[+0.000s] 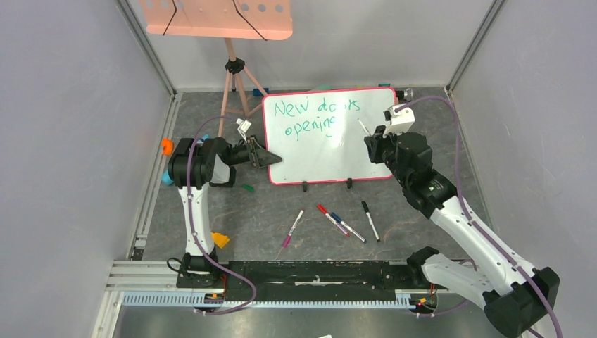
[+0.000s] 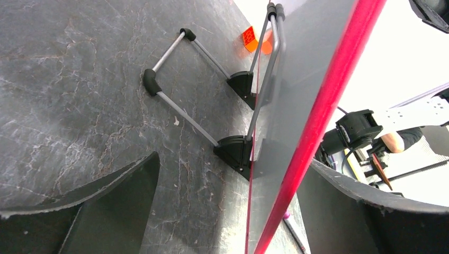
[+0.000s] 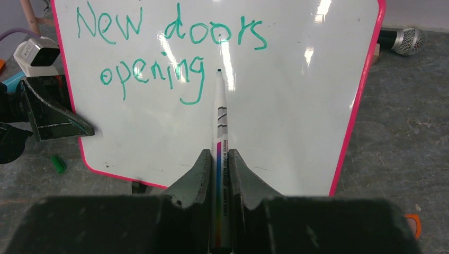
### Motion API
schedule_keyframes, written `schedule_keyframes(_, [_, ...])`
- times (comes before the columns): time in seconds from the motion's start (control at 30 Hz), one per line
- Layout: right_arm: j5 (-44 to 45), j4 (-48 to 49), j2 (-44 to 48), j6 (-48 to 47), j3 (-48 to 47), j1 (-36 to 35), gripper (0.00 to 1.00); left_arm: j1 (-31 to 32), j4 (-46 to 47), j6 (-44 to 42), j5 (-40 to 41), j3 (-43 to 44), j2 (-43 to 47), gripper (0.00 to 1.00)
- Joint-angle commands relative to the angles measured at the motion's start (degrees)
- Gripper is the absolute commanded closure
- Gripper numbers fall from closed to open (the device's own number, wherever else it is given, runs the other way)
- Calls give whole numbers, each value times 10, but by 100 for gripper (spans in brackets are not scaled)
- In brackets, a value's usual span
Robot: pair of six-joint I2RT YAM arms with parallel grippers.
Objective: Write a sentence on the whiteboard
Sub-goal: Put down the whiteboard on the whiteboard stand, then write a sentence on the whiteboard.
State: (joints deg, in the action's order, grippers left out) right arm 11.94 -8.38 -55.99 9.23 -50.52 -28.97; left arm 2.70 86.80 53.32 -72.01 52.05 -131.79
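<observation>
The whiteboard (image 1: 331, 151) stands on two black feet at mid table, its pink-red frame (image 2: 323, 111) seen edge-on in the left wrist view. The sentence (image 1: 315, 116) is green, in two lines, "New doors opening" (image 3: 164, 53). My right gripper (image 1: 371, 143) is shut on a whiteboard marker (image 3: 219, 121); its tip points at the board just right of "opening", and I cannot tell whether it touches. My left gripper (image 1: 266, 156) is open, with one finger on each side of the board's left edge (image 2: 233, 161). Its fingers (image 3: 53, 114) show at that edge in the right wrist view.
Four loose markers (image 1: 292, 229) (image 1: 332, 218) (image 1: 371, 220) lie in front of the board. A green cap (image 1: 247, 187) lies at its lower left. A salmon tray on a tripod (image 1: 215, 17) stands behind left, a microphone (image 3: 405, 41) behind right. Grey walls enclose the table.
</observation>
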Motion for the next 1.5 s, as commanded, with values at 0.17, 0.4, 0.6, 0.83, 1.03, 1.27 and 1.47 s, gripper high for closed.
schedule_keyframes(0.17, [28, 21, 31, 9, 19, 3, 100, -24, 24, -38, 41, -58, 57, 0])
schedule_keyframes(0.4, [18, 2, -22, -3, -15, 2, 100, -50, 24, -55, 73, -120, 116, 0])
schedule_keyframes(0.6, [-26, -6, -93, -4, -59, 4, 100, -73, 24, -52, 91, -189, 185, 0])
schedule_keyframes(0.83, [-22, -19, -157, -14, -105, 3, 100, -89, 24, -46, 115, -251, 246, 0])
schedule_keyframes(1.03, [-20, -20, -184, -18, -117, 4, 100, -93, 24, -37, 115, -268, 267, 0])
schedule_keyframes(1.27, [-23, -9, -212, -19, -124, 4, 100, -102, 24, -33, 105, -275, 292, 1])
schedule_keyframes(1.47, [-17, -8, -236, -24, -139, 5, 100, -117, 24, -29, 96, -280, 307, 2])
